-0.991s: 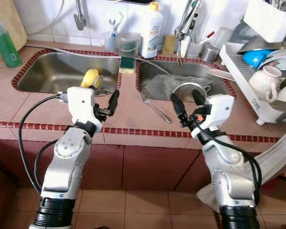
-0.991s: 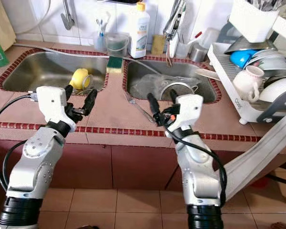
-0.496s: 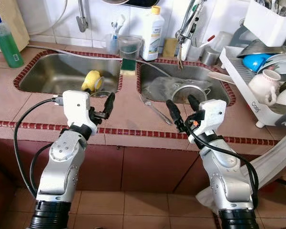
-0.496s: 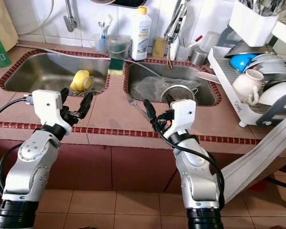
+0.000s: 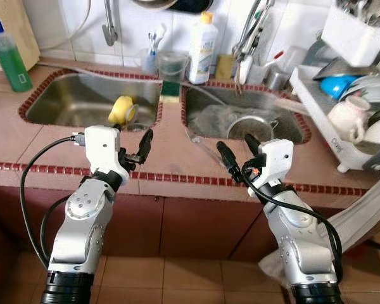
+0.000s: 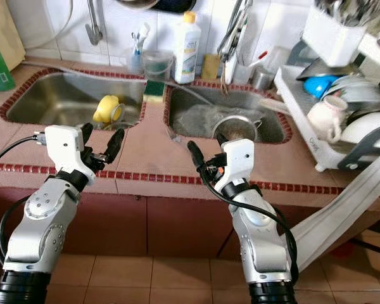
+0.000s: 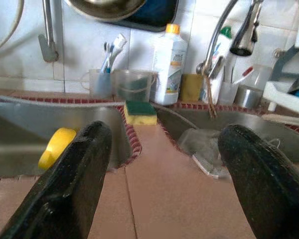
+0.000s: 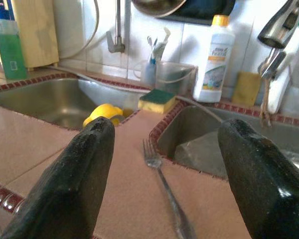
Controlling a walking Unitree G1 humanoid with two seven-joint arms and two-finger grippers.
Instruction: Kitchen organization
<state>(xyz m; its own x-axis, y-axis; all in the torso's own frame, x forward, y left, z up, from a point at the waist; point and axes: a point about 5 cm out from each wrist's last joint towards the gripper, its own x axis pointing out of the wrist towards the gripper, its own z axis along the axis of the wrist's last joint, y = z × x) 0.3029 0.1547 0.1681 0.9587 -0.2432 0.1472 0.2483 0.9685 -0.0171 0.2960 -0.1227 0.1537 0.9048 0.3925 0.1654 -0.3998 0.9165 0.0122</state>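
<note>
Hovering over the front edge of the tiled worktop [image 5: 177, 136], the left gripper [image 5: 134, 147] and right gripper [image 5: 239, 155] both hold their jaws apart and grip nothing. A fork [image 8: 162, 181] lies on the worktop strip between the two sinks, ahead of the right gripper, with a green-and-yellow sponge [image 7: 140, 113] on the same strip farther back. A yellow cup [image 5: 121, 109] lies on its side in the left sink [image 5: 63, 101], and a dish rack [image 5: 342, 120] stands at the far right.
</note>
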